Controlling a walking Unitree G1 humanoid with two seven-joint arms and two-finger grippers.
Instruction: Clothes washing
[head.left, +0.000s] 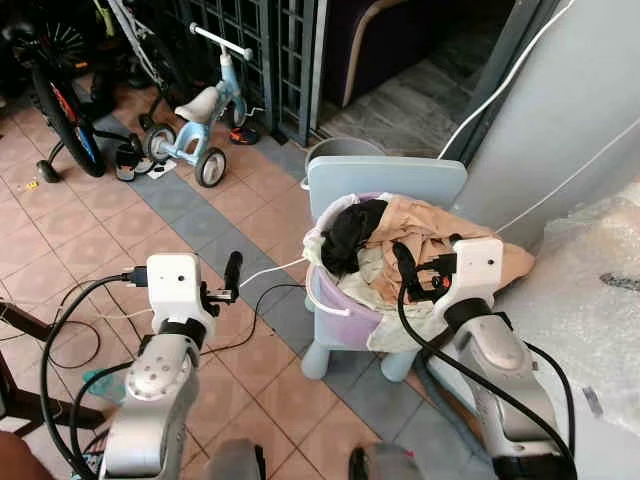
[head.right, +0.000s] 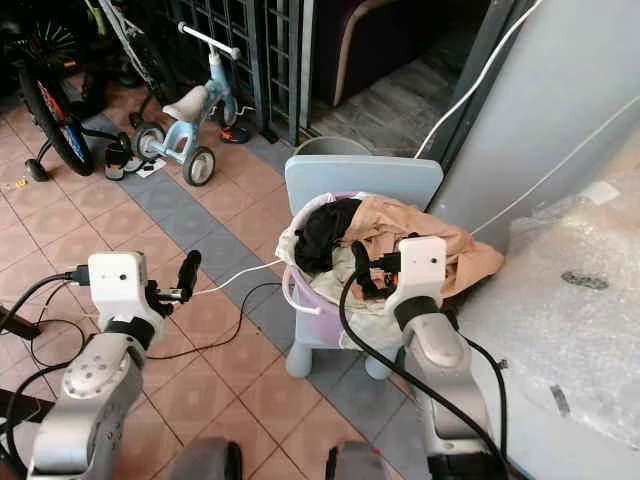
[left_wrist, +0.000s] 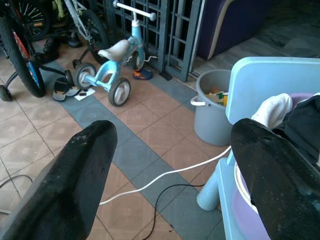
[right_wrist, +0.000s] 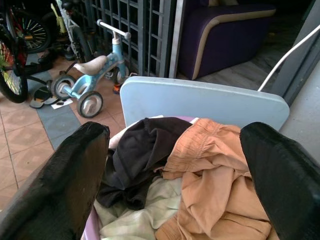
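Note:
A purple laundry basket (head.left: 335, 300) sits on a small light blue chair (head.left: 385, 185). It is heaped with clothes: a black garment (head.left: 352, 232), a tan garment (head.left: 430, 228) and pale cloth (right_wrist: 135, 210) underneath. My right gripper (head.left: 415, 268) hovers open just above the near side of the heap, its fingers (right_wrist: 60, 185) spread wide with nothing between them. My left gripper (head.left: 228, 280) is open over the tiled floor, left of the chair and apart from the basket.
A grey bucket (left_wrist: 212, 107) stands behind the chair. A white cable (head.left: 270, 268) and black cables lie on the tiles at left. A blue tricycle (head.left: 200, 120) and a bicycle (head.left: 55, 90) stand at the back left. Bubble wrap (head.left: 590, 290) covers a surface at right.

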